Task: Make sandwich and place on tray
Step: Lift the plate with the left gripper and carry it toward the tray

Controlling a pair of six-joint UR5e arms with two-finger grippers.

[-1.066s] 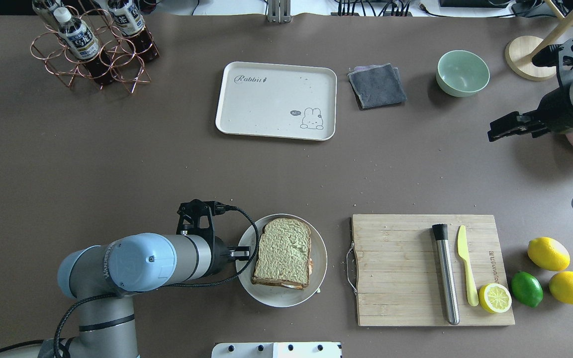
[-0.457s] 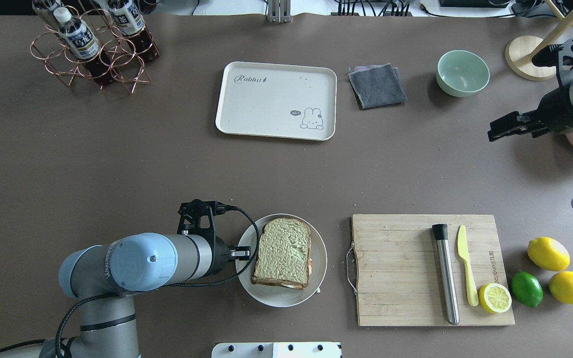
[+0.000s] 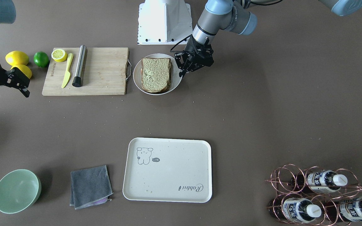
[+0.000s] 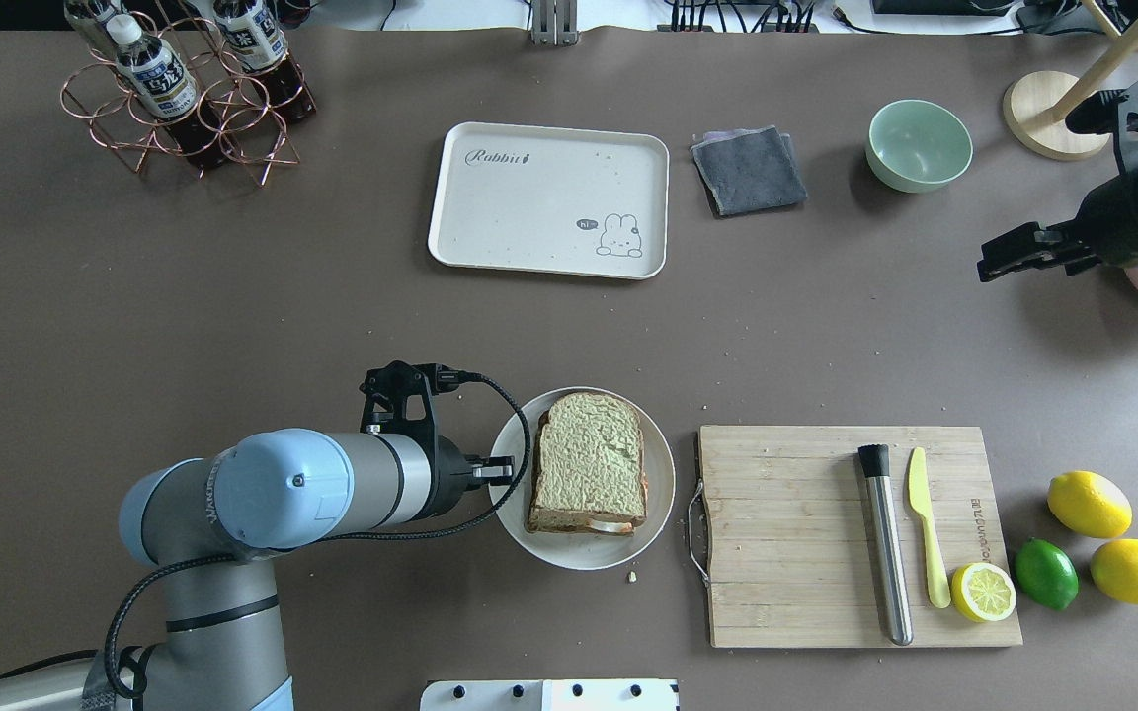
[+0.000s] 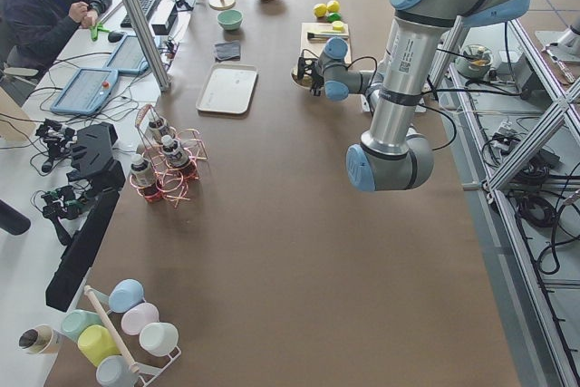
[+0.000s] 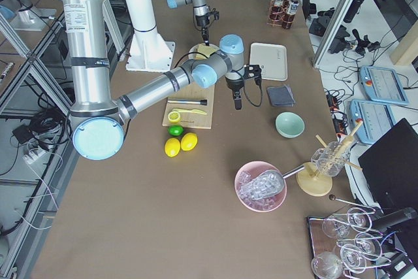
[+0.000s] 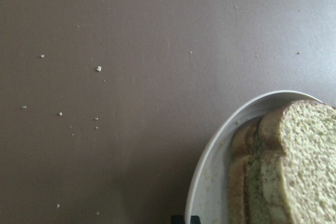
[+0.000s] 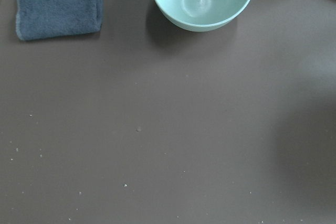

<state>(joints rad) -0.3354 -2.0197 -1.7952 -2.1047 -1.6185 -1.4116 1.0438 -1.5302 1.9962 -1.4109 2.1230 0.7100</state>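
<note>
The sandwich (image 4: 589, 474), two greenish-tan slices with white egg showing at its near edge, lies on a round white plate (image 4: 584, 555). It also shows in the front view (image 3: 156, 73) and the left wrist view (image 7: 294, 166). My left gripper (image 4: 505, 472) is shut on the plate's left rim (image 7: 210, 166), as the front view (image 3: 181, 72) also shows. The cream tray (image 4: 529, 207) with the "Rabbit" script lies empty at the far middle of the table (image 3: 174, 175). My right gripper (image 4: 986, 263) hangs open and empty at the far right (image 3: 9, 93).
A wooden cutting board (image 4: 786, 533) right of the plate bears a steel rod, a yellow knife and a lemon half. Lemons and a lime (image 4: 1045, 573) lie beyond it. A grey cloth (image 4: 749, 170), a green bowl (image 4: 919, 144) and a bottle rack (image 4: 184, 89) stand at the far edge.
The plate with the sandwich has been lifted and carried away from the robot and to the right, with my left gripper on its rim. A crumb stays where the plate stood. My right gripper shifted slightly right.
</note>
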